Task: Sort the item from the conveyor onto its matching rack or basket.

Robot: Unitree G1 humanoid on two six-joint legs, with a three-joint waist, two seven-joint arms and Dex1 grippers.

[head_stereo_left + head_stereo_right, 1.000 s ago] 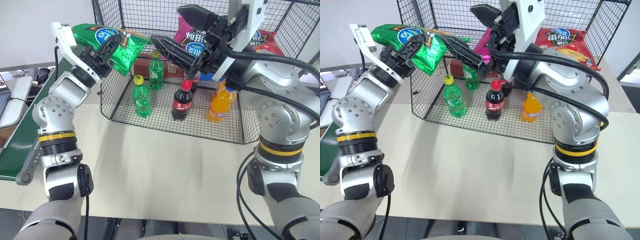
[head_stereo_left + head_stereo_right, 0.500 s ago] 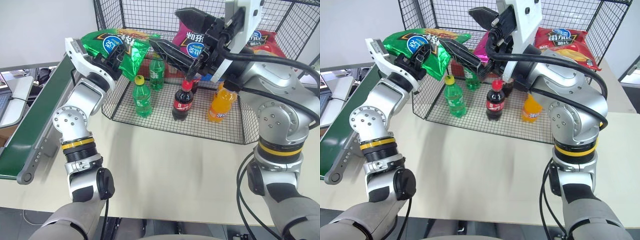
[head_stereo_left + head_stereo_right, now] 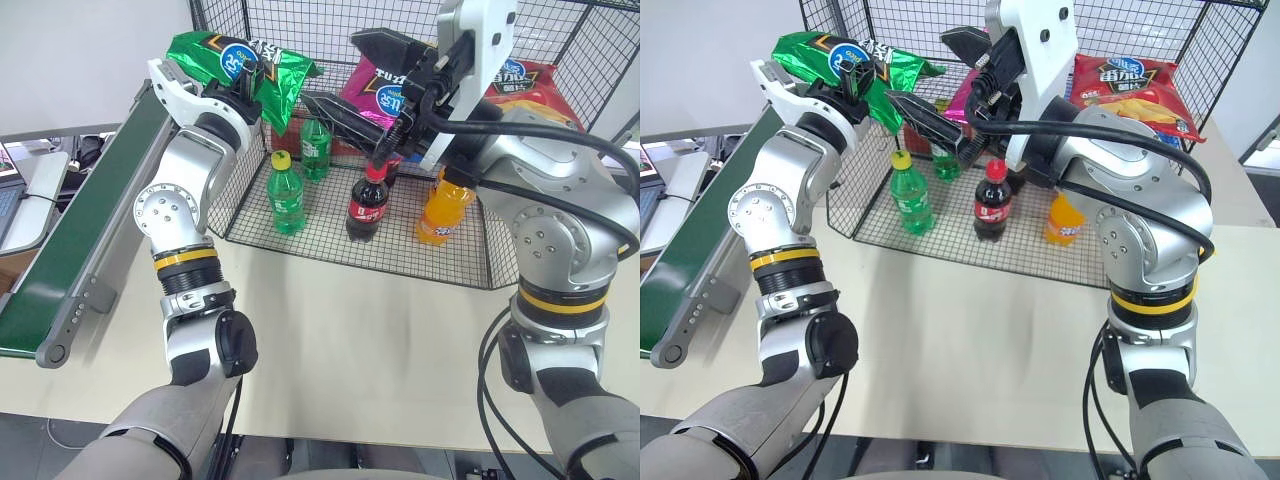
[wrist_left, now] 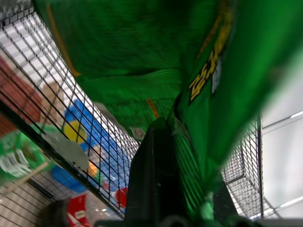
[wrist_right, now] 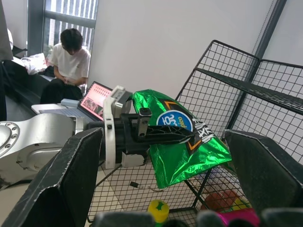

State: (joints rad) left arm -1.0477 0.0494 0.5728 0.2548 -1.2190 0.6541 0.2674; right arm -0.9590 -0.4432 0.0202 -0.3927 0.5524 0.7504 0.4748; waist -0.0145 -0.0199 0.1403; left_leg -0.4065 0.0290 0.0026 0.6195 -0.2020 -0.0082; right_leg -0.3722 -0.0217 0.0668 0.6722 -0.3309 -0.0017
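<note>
1. Your left end effector [image 3: 243,82] is clamped shut on the green chip bag [image 3: 240,68], which hangs in the air at the near left corner of the black wire rack [image 3: 560,40], level with its upper shelf and clear of the conveyor [image 3: 75,235].
2. In your way: the rack's left mesh wall stands just beyond the bag, and the right end effector [image 3: 345,75] sits right beside the bag at about the same height.
3. On the upper shelf you can see a magenta bag [image 3: 375,88] behind the right end effector and a red bag [image 3: 535,82] toward the far right corner.
4. On the rack's floor stand two green bottles [image 3: 284,194], a cola bottle [image 3: 365,203] and an orange bottle [image 3: 443,207].
5. Your left arm is raised, forearm angled up toward the rack, with the bag's logo facing up.
6. Your right arm is bent high, its fingers [image 5: 75,175] spread wide and empty, pointing left at the bag.
7. A seated person [image 5: 68,64] with a laptop [image 5: 94,101] is in the background.
</note>
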